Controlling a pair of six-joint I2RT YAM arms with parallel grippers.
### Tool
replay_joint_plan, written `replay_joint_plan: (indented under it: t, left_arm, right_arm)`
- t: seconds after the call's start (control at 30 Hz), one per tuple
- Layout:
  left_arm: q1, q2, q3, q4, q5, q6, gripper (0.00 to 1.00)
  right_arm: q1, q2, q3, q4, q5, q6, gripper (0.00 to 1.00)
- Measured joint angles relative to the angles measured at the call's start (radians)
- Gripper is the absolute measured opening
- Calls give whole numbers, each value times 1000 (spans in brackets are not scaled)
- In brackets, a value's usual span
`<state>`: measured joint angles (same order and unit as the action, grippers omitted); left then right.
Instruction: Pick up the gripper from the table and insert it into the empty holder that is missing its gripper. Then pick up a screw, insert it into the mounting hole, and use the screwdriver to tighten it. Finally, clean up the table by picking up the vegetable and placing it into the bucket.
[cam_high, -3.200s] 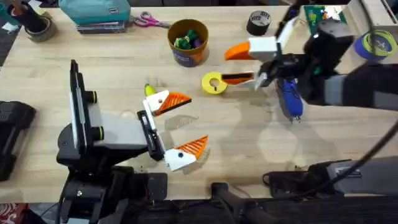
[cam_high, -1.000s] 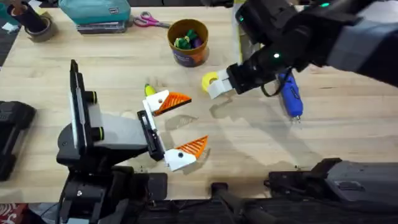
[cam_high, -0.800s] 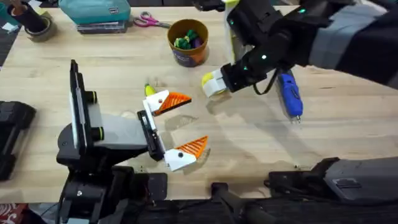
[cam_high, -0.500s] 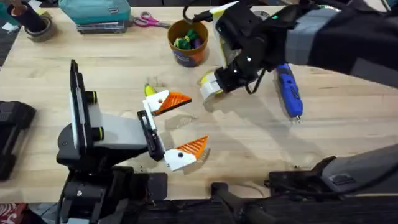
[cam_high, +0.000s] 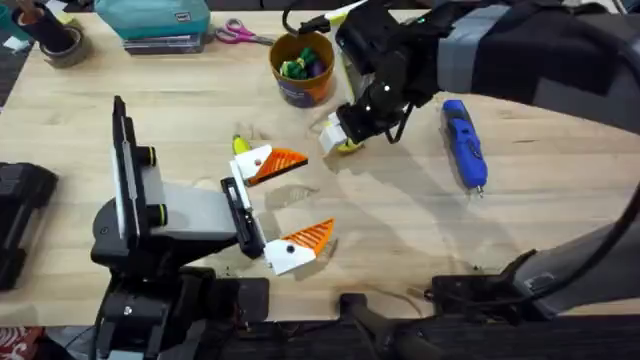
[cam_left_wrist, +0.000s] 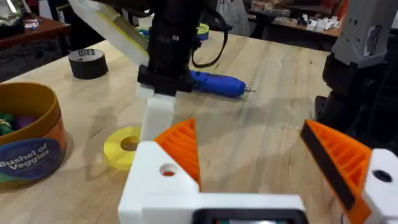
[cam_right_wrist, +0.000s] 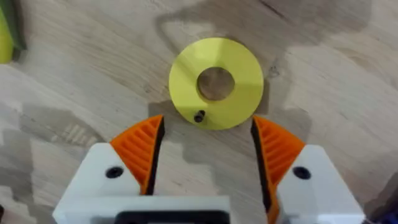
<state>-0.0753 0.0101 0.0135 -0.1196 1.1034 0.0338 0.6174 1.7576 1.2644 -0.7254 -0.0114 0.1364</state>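
The right gripper (cam_right_wrist: 205, 155), fingers spread, hovers over a small dark screw (cam_right_wrist: 199, 116) lying on the yellow ring (cam_right_wrist: 239, 59) at frame centre; closing off-centre could flick it across the bench (cam_high: 400, 230).

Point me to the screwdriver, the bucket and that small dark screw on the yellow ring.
screwdriver (cam_high: 463, 143), overhead view, middle of its blue body.
bucket (cam_high: 298, 90), overhead view, its front wall with the dark blue band.
screw (cam_right_wrist: 199, 116), right wrist view, its dark head, lying on the yellow ring's (cam_right_wrist: 239, 106) flat face.
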Motion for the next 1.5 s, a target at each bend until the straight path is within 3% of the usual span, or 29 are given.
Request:
replay_joint_plan:
  t: [0.23, 0.47, 0.77, 1.3, 1.5]
  left_arm:
    - [0, 0, 0, 0, 0, 0, 985]
    - [0, 0, 0, 0, 0, 0, 985]
    - [0, 0, 0, 0, 0, 0, 985]
    - [0, 0, 0, 0, 0, 0, 985]
    - [0, 0, 0, 0, 0, 0, 985]
  right_arm:
    - [4, 17, 1, 6, 0, -3, 622]
    - [10, 16, 1, 9, 0, -3, 541]
    - [29, 40, 3, 15, 0, -3, 525]
    - [29, 45, 3, 20, 1, -3, 237]
    - [29, 45, 3, 20, 0, -3, 190]
